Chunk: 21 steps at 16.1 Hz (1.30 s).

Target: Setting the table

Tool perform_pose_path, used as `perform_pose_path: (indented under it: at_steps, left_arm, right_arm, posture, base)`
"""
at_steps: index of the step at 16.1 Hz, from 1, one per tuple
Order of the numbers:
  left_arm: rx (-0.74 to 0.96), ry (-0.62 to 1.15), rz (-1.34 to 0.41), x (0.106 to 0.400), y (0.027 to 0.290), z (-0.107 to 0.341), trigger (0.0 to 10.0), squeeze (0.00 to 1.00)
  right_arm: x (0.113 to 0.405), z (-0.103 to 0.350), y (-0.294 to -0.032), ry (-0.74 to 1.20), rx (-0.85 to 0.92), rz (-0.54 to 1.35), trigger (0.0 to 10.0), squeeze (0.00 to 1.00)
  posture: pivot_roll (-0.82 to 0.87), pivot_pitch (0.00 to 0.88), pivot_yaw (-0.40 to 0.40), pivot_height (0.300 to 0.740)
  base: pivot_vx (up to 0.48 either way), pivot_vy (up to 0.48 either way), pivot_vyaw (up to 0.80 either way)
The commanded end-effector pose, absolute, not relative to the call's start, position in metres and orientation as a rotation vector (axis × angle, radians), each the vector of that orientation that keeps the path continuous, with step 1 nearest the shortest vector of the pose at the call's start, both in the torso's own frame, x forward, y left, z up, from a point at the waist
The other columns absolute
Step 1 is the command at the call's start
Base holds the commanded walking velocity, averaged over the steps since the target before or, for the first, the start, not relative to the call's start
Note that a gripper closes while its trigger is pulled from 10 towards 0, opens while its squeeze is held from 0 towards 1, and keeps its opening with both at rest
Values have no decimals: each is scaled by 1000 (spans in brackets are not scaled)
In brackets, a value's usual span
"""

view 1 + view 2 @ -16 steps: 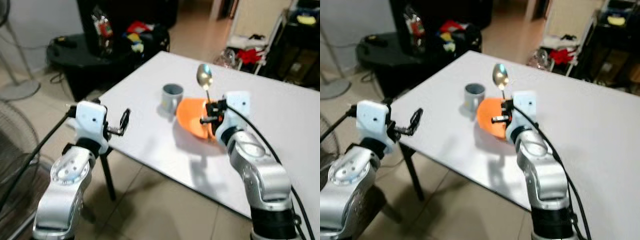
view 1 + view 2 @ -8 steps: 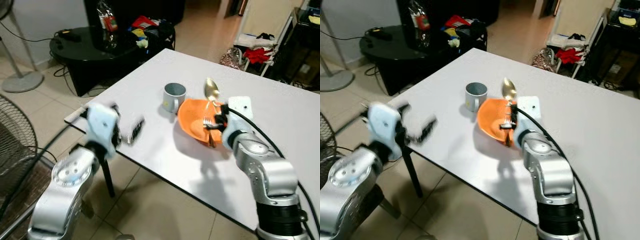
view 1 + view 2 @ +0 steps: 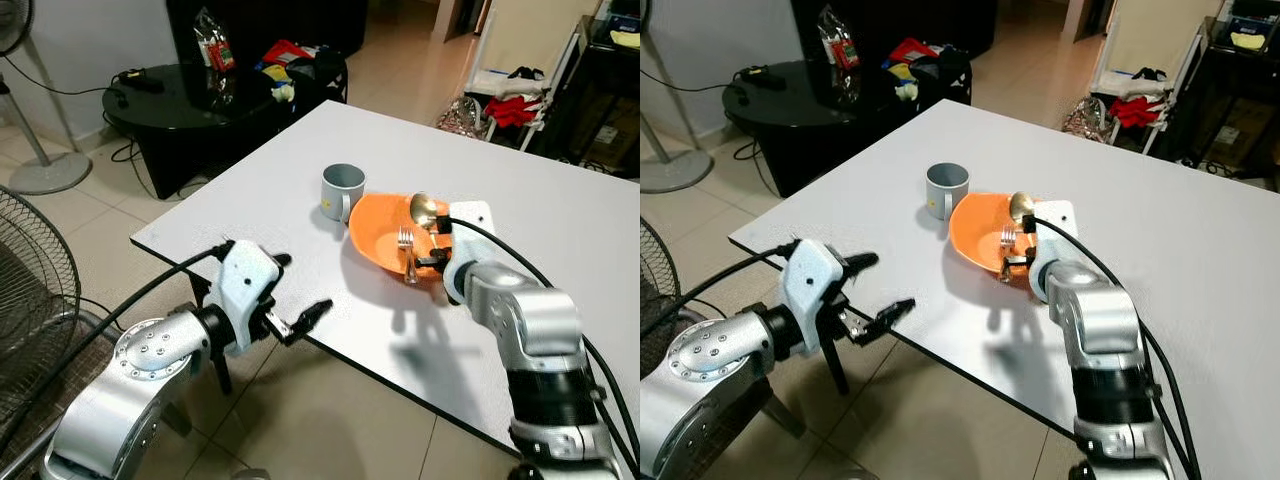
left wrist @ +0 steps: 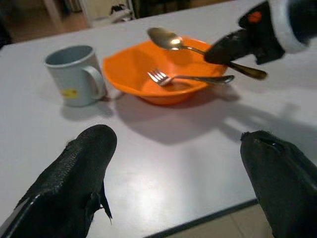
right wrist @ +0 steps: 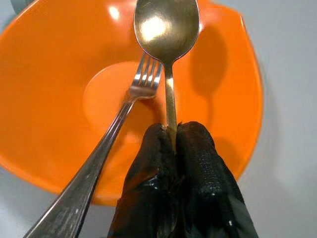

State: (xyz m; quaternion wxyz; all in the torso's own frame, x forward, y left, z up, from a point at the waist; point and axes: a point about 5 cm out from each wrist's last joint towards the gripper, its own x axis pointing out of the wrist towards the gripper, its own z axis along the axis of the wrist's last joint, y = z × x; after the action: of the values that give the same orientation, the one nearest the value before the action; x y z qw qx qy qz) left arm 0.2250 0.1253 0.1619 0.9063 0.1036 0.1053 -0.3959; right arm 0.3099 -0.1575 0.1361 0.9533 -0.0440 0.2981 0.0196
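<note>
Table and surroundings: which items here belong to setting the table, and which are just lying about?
Part of the job:
bowl, orange, on the white table
fork lying in the bowl
spoon held over the bowl by the right gripper
mug beside the bowl

Lying about:
fan
black side table with clutter
red clothes behind the table

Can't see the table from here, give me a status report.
Right claw shut on spoon over orange bowl. Fork lies in bowl. Left claw open at table edge. Nothing blocking.
</note>
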Motion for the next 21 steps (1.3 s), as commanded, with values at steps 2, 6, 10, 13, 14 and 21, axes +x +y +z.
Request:
perform_pose_path:
  at_steps: [2,6,10,13,14,21]
  left_arm:
    - [224,219,-858,223,123,167,10000,0]
    - [223,286,-955,216,124,166,10000,0]
    - [196,303,-938,222,128,166,10000,0]
    - [194,299,-940,223,128,167,10000,0]
    - [192,297,-939,223,128,168,10000,0]
    - [131,130,-582,224,149,178,10000,0]
  right_arm:
    - [316,143,-159,594,-91,43,10000,0]
    - [320,145,-159,624,-104,67,10000,86]
    - [318,145,-160,663,-91,79,10000,808]
    - [319,148,-160,661,-70,100,10000,1000]
    - [319,152,-160,651,-73,100,10000,1000]
    - [278,191,-158,269,-83,206,10000,1000]
  posture:
    - [123,0,-29,740]
    - [125,0,-35,740]
    - [115,0,-32,740]
    - [114,0,-33,740]
    - [116,0,-33,740]
    - [98,0,12,740]
  base:
    - [0,0,0]
    - [0,0,0]
    - [0,0,0]
    - [0,0,0]
    - [0,0,0]
    - [0,0,0]
